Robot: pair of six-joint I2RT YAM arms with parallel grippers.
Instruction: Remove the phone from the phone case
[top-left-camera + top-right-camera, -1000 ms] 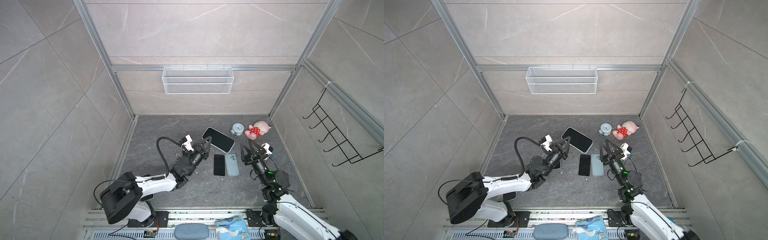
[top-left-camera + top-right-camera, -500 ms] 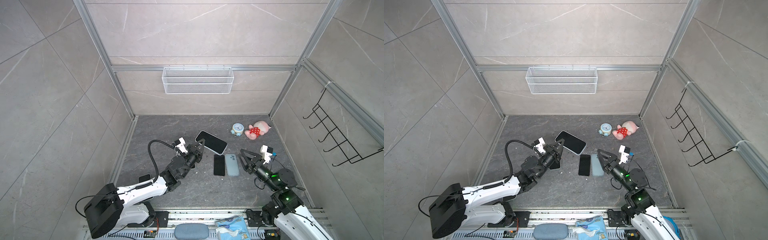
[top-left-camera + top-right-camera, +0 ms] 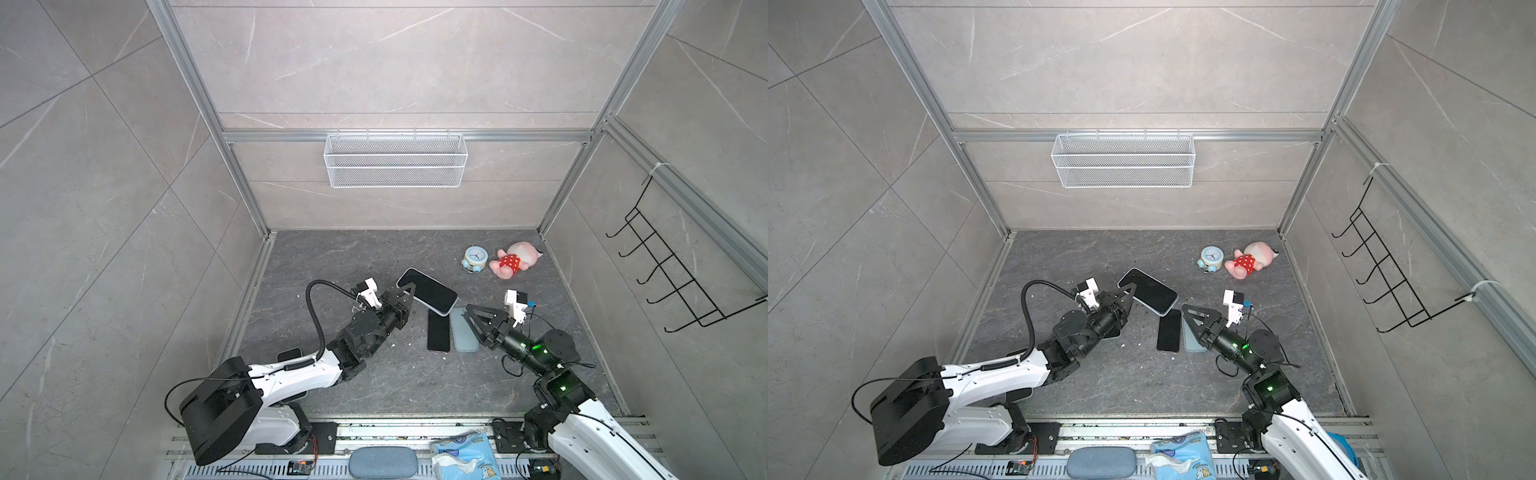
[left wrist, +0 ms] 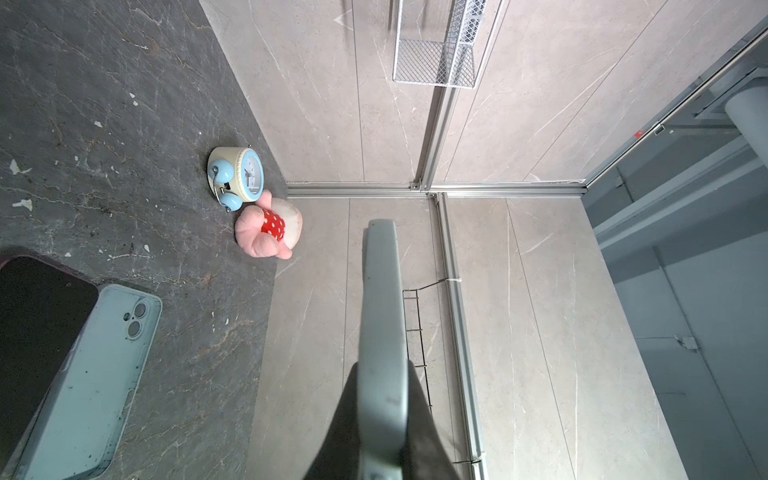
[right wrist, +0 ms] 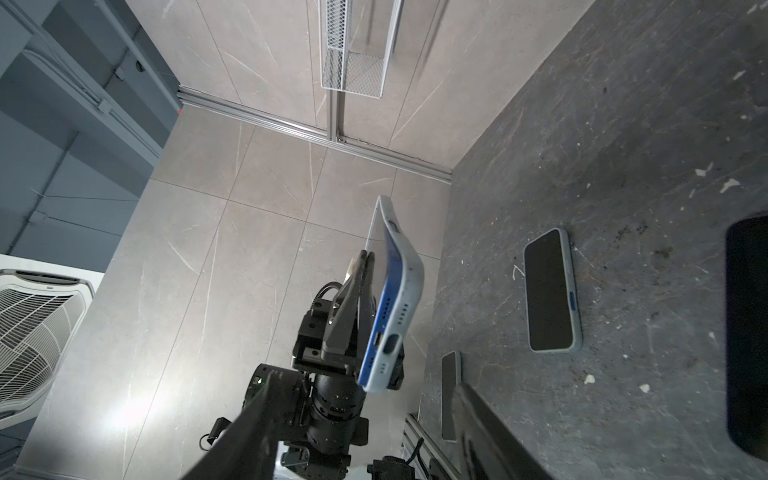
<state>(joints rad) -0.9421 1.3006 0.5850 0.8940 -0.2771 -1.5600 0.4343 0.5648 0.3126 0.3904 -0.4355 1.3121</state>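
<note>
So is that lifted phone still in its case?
Still in, at least partly: in the right wrist view the blue phone sits inside its pale case, pinched by the left end effector.

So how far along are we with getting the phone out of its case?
Done: the left gripper is shut on an edge of the blue black-screened phone, holding it off the dark stone floor. In hand: the open right gripper points toward it without touching. Left: the real work; in the right wrist view the pale grey soft case is partly off the phone's bottom end, but the two aren't fully separated.
</note>
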